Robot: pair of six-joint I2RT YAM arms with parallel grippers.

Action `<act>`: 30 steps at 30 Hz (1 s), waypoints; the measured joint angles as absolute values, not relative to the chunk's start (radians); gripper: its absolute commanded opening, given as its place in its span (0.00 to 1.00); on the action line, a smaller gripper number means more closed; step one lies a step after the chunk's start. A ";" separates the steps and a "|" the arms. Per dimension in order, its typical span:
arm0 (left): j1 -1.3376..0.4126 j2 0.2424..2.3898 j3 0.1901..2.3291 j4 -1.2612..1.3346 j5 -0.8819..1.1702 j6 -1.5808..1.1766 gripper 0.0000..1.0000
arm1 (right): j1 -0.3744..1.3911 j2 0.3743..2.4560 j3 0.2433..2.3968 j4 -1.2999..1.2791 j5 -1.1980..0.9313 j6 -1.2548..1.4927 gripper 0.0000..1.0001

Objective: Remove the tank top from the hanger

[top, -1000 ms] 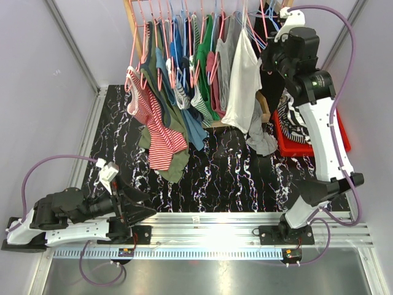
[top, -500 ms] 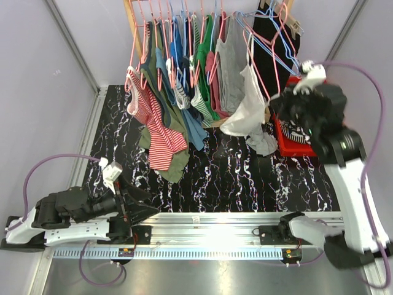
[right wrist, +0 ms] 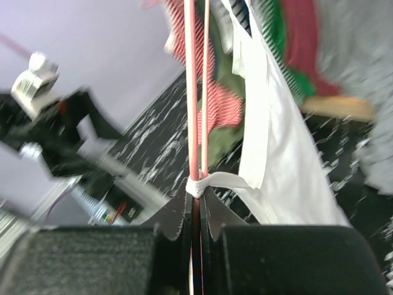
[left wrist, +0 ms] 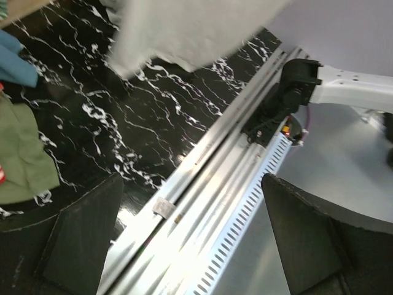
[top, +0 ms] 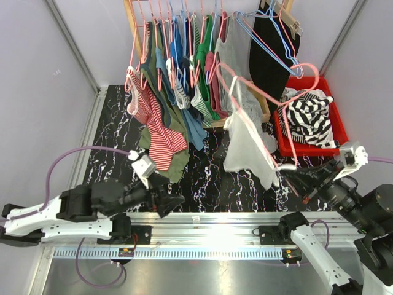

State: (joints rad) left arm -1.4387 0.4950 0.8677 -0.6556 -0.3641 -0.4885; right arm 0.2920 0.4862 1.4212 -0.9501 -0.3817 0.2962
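The right jaws are clenched on the bottom of a pink wire hanger (right wrist: 191, 92), pinching 1 white strap of the tank top (top: 245, 144) against the wire. The right wrist view shows that strap bunched right at the fingertips. In the top view this arm sits low at the right of the frame. The hanger slants from it up toward the middle, apart from the clothes rack (top: 129, 15) along the top edge. The tank top hangs from the hanger's upper left end, in the centre of the frame, over the black marbled table (top: 209, 178), its lower corner close to the right jaws. A red bin (top: 339, 130) holding striped cloth (top: 310, 114) stands at the right of the frame, beside the rack. The left jaws, at lower left just above the metal rail (top: 215, 224), are released and spread wide with nothing between them. The left wrist view shows the tank top's blurred hem at the top of its frame.
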 measured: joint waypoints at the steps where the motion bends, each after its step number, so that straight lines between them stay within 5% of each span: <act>1: -1.438 0.519 0.869 -0.627 -0.373 -0.464 0.99 | 0.292 0.484 1.421 -0.976 -0.419 0.300 0.00; 19: -1.439 0.847 0.868 -0.181 -0.612 -0.207 0.99 | 0.292 0.491 1.317 -1.151 -0.752 0.331 0.00; 23: -1.431 0.906 0.868 -0.152 -0.660 -0.187 0.88 | 0.292 0.492 1.317 -1.151 -0.761 0.331 0.00; 30: -1.384 0.891 0.868 -0.128 -0.674 -0.188 0.38 | 0.292 0.492 1.314 -1.164 -0.763 0.330 0.00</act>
State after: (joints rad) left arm -1.3838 0.8909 0.8680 -0.1284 -0.6743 -0.1879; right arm 0.2916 0.4919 1.3136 -1.1641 -0.7628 0.3298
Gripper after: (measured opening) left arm 0.524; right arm 0.070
